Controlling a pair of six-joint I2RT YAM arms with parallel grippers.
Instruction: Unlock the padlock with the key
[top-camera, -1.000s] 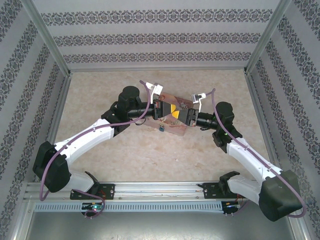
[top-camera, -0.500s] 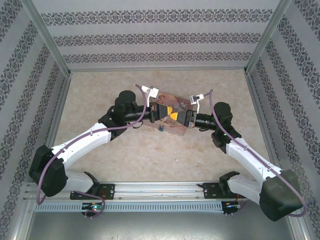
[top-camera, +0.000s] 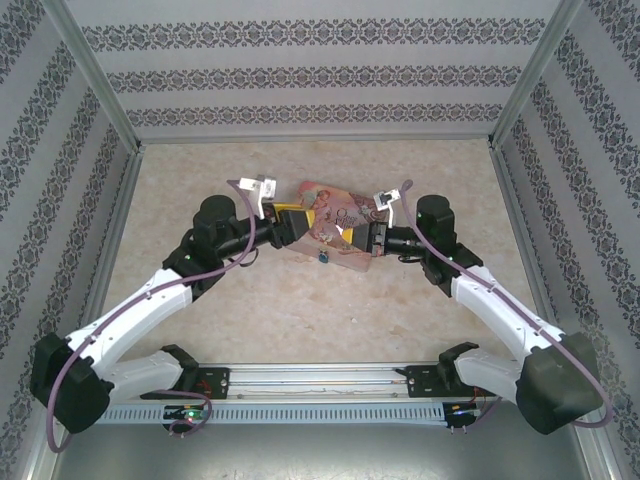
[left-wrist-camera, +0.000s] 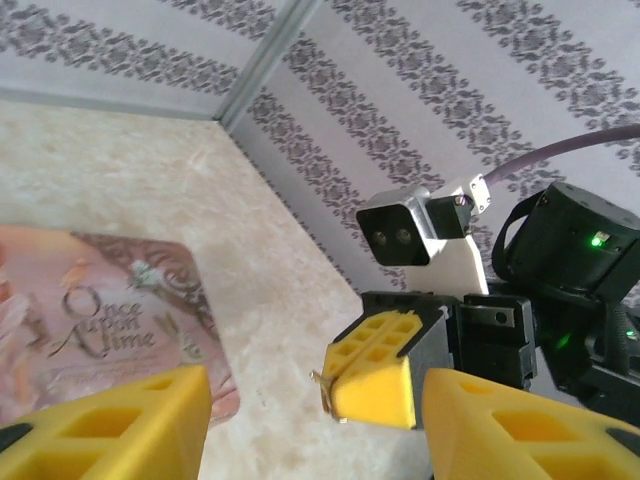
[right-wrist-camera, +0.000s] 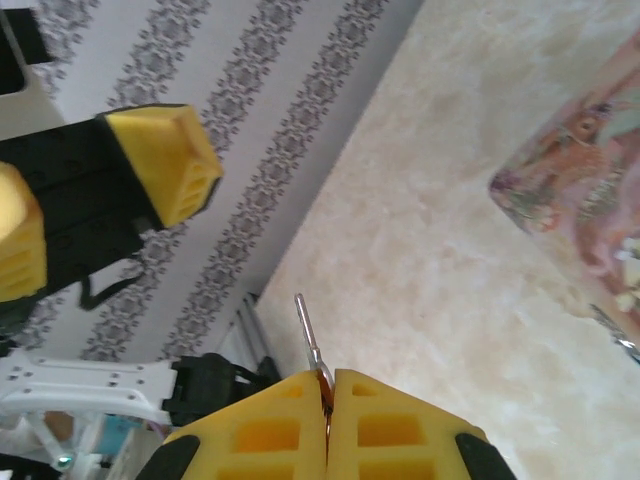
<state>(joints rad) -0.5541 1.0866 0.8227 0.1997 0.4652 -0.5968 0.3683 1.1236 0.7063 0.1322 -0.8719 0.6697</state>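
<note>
Key (right-wrist-camera: 308, 345) pinched in pressed-together right tool (right-wrist-camera: 326, 392); left tool (left-wrist-camera: 312, 430) spread, empty. Padlock (top-camera: 323, 257) unheld hanging on clasp at tin's front. Remaining: insertion, turn.

Tin (left-wrist-camera: 100, 320): pink, with pastel storybook art
Padlock (top-camera: 323, 257): teal body
Key (right-wrist-camera: 308, 335): silver
Tool pads (right-wrist-camera: 390, 430): bright yellow
Table (top-camera: 250, 300): beige, marbled
Walls (top-camera: 320, 60): pale grey, dark floral stripes
Arms (top-camera: 160, 290): white and black
</note>
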